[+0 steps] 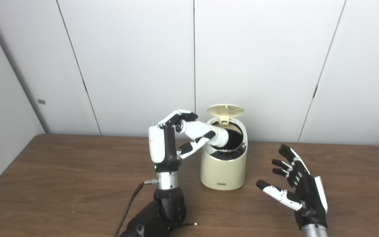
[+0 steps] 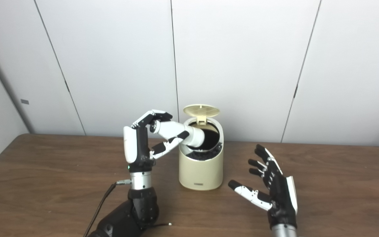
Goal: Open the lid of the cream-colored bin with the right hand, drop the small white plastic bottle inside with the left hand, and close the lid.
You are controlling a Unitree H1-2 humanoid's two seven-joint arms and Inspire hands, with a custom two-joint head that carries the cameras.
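Right hand [image 1: 299,189] fingers spread, empty; left hand [image 1: 171,138] grips bottle [image 1: 204,131] over open bin [image 1: 222,168].

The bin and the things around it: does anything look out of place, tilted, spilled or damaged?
Nothing stands out. The cream bin stands upright on the table, its lid open. The left hand holds the white bottle tilted over the opening. The right hand is open beside the bin.
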